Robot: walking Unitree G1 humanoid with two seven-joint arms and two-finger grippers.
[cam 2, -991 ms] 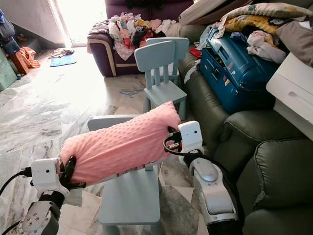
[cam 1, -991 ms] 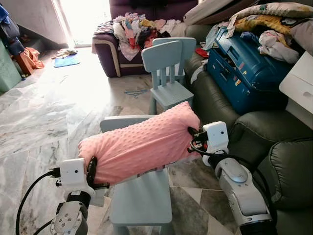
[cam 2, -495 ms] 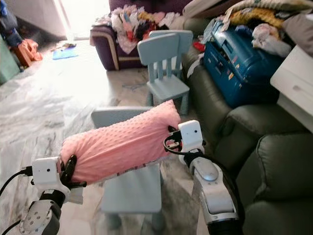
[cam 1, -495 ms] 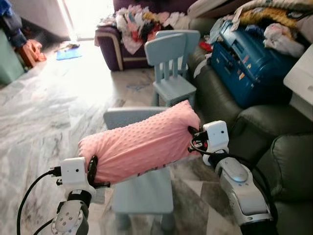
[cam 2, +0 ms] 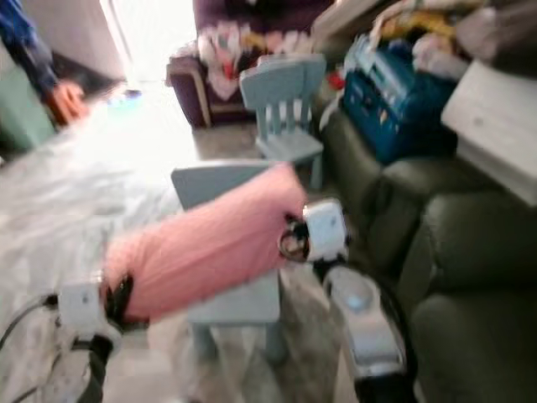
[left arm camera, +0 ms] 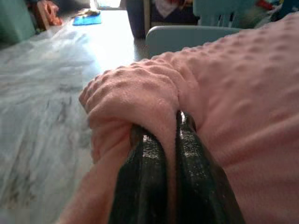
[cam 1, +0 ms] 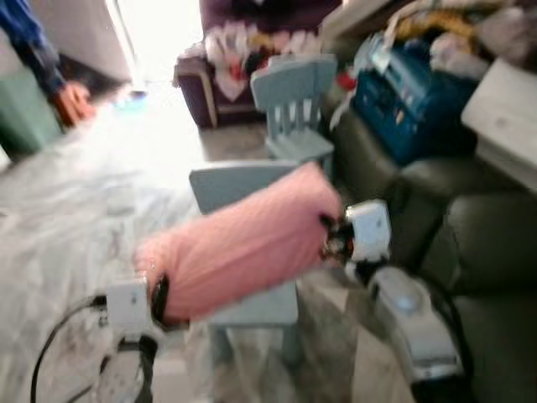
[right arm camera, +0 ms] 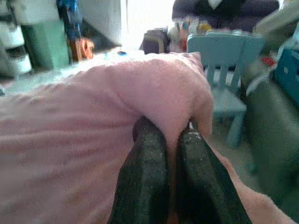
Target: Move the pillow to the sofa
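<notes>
Presently the pink pillow (cam 1: pixel 243 243) is carried aloft between both arms, above a small blue chair (cam 1: pixel 252 302), its long axis running from the left end effector (left arm camera: pixel 164 154) up to the right end effector (right arm camera: pixel 166 154). Each end effector is pressed together, pinching a fold of fabric at its own end. The dark green sofa (cam 1: pixel 487 252) lies to the right, nearer the right arm.

Both arms silver-grey with rounded shells. White boxy camera block on each wrist. Left hand (left arm camera: pixel 175 140) and right hand (right arm camera: pixel 173 140): two long black fingers, matte textured. Black cable (cam 1: pixel 50 344) loops off left wrist.
</notes>
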